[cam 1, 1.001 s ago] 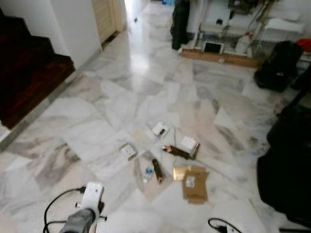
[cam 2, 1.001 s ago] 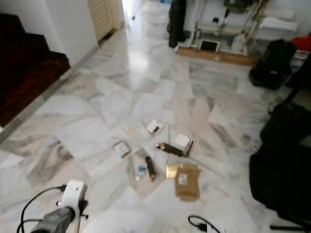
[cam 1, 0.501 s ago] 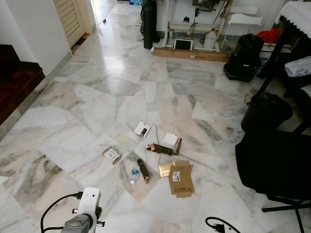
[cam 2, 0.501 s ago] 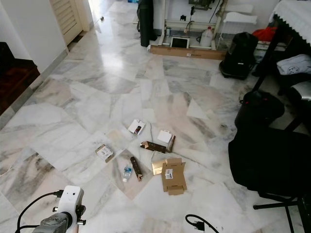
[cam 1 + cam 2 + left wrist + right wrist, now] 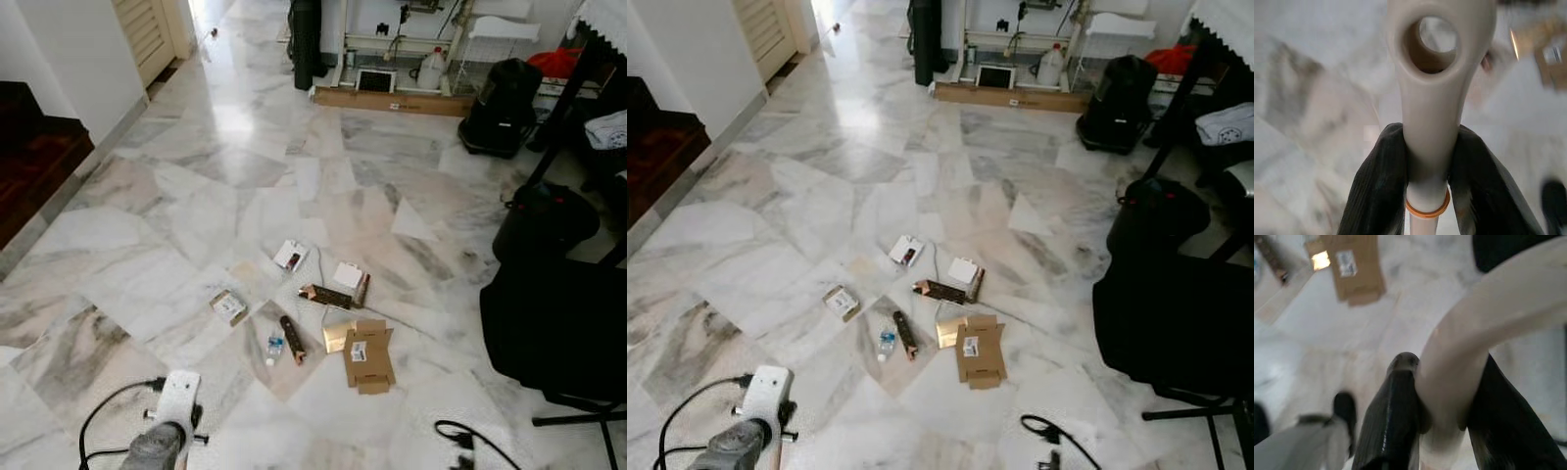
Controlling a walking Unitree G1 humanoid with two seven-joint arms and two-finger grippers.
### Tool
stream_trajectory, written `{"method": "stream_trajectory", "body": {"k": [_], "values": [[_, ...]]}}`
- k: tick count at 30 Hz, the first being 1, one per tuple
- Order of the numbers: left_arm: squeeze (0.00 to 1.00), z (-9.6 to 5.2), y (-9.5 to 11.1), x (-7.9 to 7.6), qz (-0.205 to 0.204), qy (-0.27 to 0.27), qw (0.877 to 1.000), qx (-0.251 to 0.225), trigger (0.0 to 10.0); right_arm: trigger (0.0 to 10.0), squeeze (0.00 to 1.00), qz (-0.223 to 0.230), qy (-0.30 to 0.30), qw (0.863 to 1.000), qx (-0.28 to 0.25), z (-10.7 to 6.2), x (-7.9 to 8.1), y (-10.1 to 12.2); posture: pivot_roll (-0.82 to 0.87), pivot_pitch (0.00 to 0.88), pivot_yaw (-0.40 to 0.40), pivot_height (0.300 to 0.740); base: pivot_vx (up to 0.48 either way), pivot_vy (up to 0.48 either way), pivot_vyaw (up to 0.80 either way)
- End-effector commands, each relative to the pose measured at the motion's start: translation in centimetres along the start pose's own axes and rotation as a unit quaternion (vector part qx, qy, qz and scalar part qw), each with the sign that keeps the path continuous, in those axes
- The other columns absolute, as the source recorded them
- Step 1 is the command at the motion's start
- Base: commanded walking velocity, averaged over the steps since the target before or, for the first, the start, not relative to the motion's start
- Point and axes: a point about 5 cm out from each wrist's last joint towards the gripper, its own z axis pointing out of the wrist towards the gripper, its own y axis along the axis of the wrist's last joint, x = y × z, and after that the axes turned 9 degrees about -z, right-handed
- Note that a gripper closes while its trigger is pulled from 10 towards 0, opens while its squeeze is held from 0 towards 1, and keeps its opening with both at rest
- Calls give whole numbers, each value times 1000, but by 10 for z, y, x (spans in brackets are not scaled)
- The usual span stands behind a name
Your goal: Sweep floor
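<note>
High over the marble floor (image 5: 196, 196) — both hands clamped on cream handles: left hand (image 5: 1425, 161), right hand (image 5: 1444, 406).

Non-task items, rm w/ marble floor (image 5: 196, 225)

Dark wood stairs (image 5: 34, 171) at left; louvred door (image 5: 147, 34) far left. Black vacuum (image 5: 502, 108) & long cardboard box (image 5: 392, 101) by far wall, w/ white jug (image 5: 432, 70) behind box. Black bag (image 5: 544, 220) near right; black chair (image 5: 558, 328) in front of it.
</note>
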Motion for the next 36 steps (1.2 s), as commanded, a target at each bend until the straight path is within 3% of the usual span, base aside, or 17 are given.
{"method": "stream_trajectory", "body": {"k": [1, 2, 5, 9, 10, 15, 22, 29, 36], "values": [[0, 5, 34, 1, 5, -3, 997, -75, 10000, 10000, 0, -8, -35, 998, -48, 2, -13, 16, 23, 91, -5, 740, 0, 0, 0], [0, 6, 48, 4, 1, 0, 994, -105, 10000, 10000, 0, 2, -50, 996, -80, 3, -20, 30, 24, 89, -4, 740, 0, 0, 0], [0, 5, 65, 7, -3, 7, 990, -143, 10000, 10000, 0, 12, -66, 991, -119, 4, -26, 48, 25, 88, -3, 740, 0, 0, 0], [0, -3, 111, 9, -5, 10, 968, -251, 10000, 10000, 0, 20, -111, 969, -220, -4, -40, 87, 31, 80, -1, 740, 0, 0, 0], [0, -3, 111, 9, -5, 10, 968, -251, 10000, 10000, 0, 20, -111, 969, -220, -4, -40, 87, 31, 80, -1, 740, 0, 0, 0], [0, -19, 148, 0, 16, 1, 943, -331, 10000, 10000, 0, -5, -163, 938, -305, -23, -58, 126, 31, 57, 0, 740, 0, 0, 0], [0, -28, 168, -14, 11, -20, 932, -362, 10000, 10000, 0, -12, -181, 922, -341, -36, -65, 146, 29, 47, 0, 740, 0, 0, 0], [0, -49, 205, -37, 1, -36, 902, -430, 10000, 10000, 0, 5, -218, 892, -395, -56, -70, 172, 31, 60, -3, 740, 0, 0, 0], [0, -50, 221, -58, -54, -57, 886, -457, 10000, 10000, 0, 47, -208, 887, -409, -57, -61, 182, 33, 81, -4, 740, 0, 0, 0]]}}
